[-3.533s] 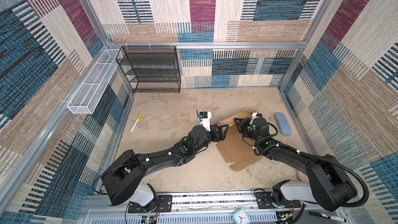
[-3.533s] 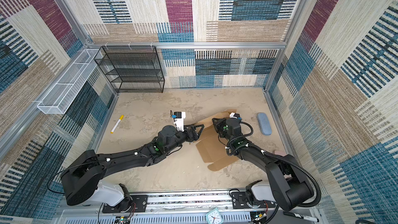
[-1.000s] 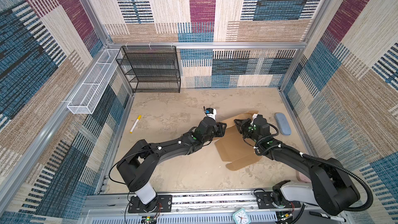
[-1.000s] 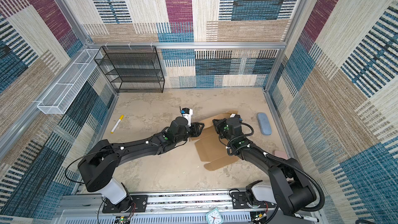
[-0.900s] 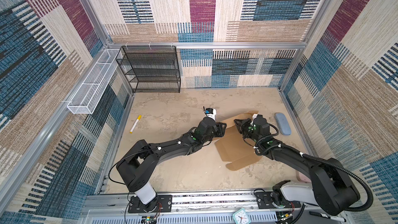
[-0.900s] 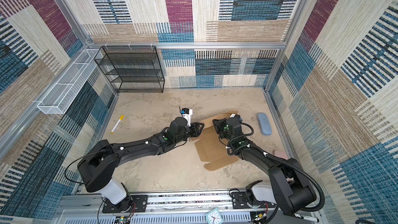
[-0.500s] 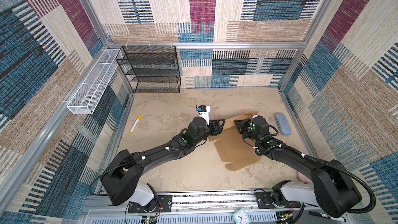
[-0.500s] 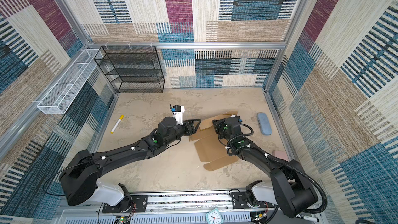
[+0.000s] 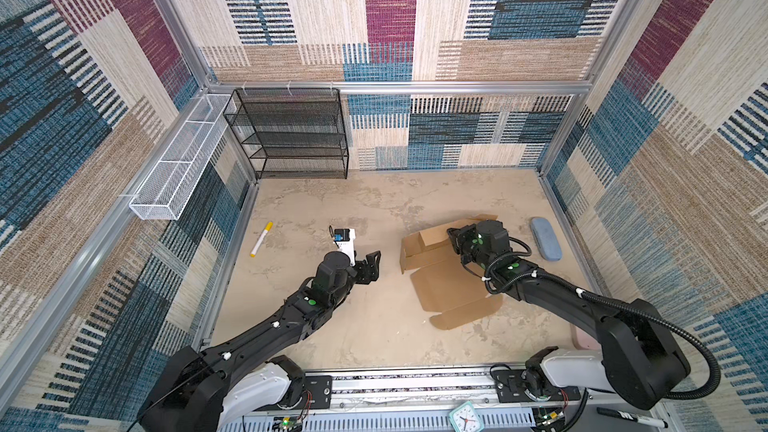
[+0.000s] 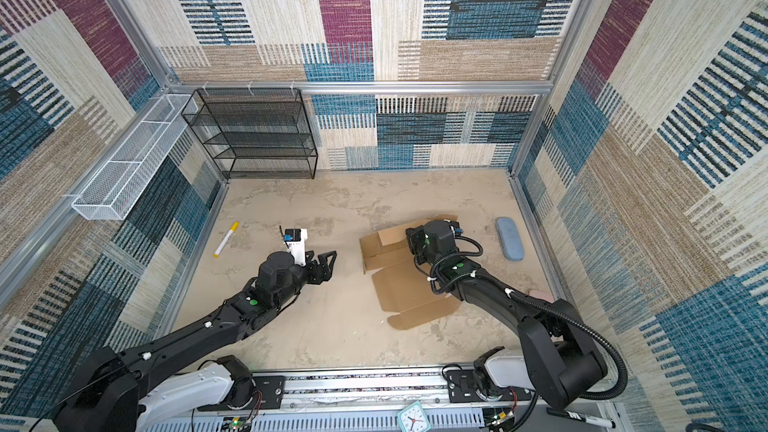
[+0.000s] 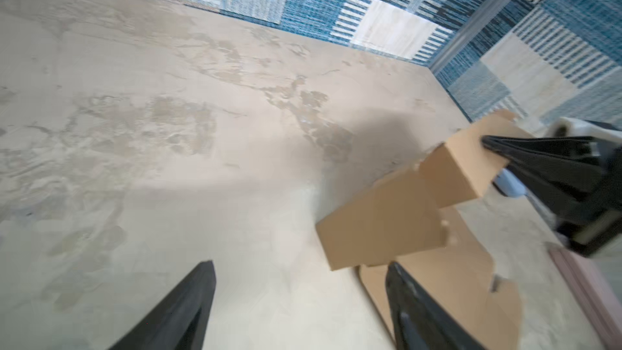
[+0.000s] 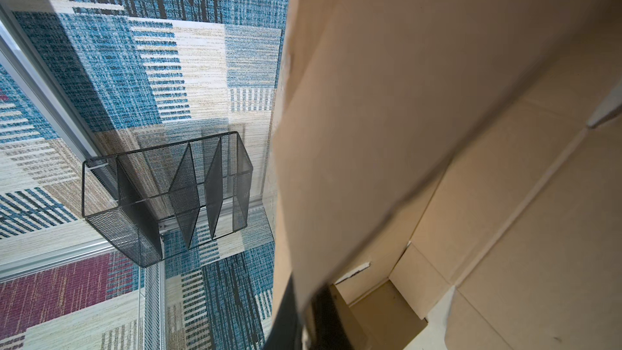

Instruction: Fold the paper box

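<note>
**Brown box: my left pincer just let go**

A second ago my left pincer [image 9: 372, 266] was at the left edge of the box [image 9: 451, 288]. Now it has pulled back. Its two fingers stand wide apart with nothing between them. It hangs over the bare table [image 9: 332, 201], near the box but not touching it.

My right pincer [image 11: 489, 143] has not let go. It is still squeezed tight on a thin flap at the far side of the box and holds that flap up.

The box sits on the table, to the right of the middle. One side wall stands up on its left. The big middle part and the near flap lie flat.

I think the left wall can stay up without my left pincer now. The box is not done yet. My free left pincer could go for another flap next, maybe the flat near one.
</note>
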Available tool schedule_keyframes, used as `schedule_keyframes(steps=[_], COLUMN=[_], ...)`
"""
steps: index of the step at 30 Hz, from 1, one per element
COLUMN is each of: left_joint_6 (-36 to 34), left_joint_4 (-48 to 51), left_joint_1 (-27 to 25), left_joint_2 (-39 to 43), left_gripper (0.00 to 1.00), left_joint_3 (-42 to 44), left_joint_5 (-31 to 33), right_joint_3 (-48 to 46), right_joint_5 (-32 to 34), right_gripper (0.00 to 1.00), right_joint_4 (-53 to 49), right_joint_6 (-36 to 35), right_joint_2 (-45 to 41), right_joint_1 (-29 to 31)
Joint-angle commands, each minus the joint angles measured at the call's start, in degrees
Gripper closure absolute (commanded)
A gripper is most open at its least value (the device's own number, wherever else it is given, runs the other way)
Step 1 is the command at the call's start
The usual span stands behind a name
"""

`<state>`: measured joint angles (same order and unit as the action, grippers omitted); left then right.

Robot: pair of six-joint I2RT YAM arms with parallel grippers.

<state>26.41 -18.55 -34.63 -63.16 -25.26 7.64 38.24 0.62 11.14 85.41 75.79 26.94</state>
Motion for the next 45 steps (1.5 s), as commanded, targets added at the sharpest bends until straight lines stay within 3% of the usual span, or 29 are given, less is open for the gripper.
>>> schedule_keyframes(steps=[1, 2, 5, 9, 13, 19, 29, 45], left_joint_6=[-8.0, -7.9, -5.1, -8.2, -11.0, -18.6, -22.6, -23.3], left_joint_4=[-15.3, -18.3, -29.6, -38.4, -49.4, -43.5, -43.5, -41.9], left_joint_1=[1.6, 2.2, 4.8, 4.9, 4.9, 5.0, 5.1, 2.5], left_joint_2=[-3.3, -5.1, -12.0, -20.7, -28.7, -34.2, -40.9, -41.6], left_gripper=[0.16, 0.15, 0.16, 0.18, 0.19, 0.19, 0.20, 0.23], left_joint_3=[3.3, 3.7, 4.0, 1.5, 0.6, -4.2, -8.0, -8.4], left_joint_5=[-5.1, -5.2, -13.5, -20.3, -22.5, -19.2, -17.7, -28.2], right_joint_3=[0.1, 0.0, 0.0, 0.0, -0.1, -0.1, -0.5, -0.6], right_joint_5=[-0.7, -0.8, -1.5, -1.9, -1.9, -1.6, -2.4, -2.9], right_gripper=[0.91, 0.91, 0.91, 0.91, 0.91, 0.91, 0.91, 0.91], right_joint_4=[-6.9, -6.5, -6.5, -6.8, -7.6, -7.8, -7.0, -6.8], right_joint_6=[0.5, 0.4, 0.0, -0.5, -0.6, -0.8, -0.8, -0.8], right_joint_2=[0.5, 0.4, 0.5, 0.5, 0.2, -0.4, 0.5, 0.4], right_joint_1=[0.3, 0.3, 0.3, 0.3, 0.4, 0.3, 0.4, 0.4])
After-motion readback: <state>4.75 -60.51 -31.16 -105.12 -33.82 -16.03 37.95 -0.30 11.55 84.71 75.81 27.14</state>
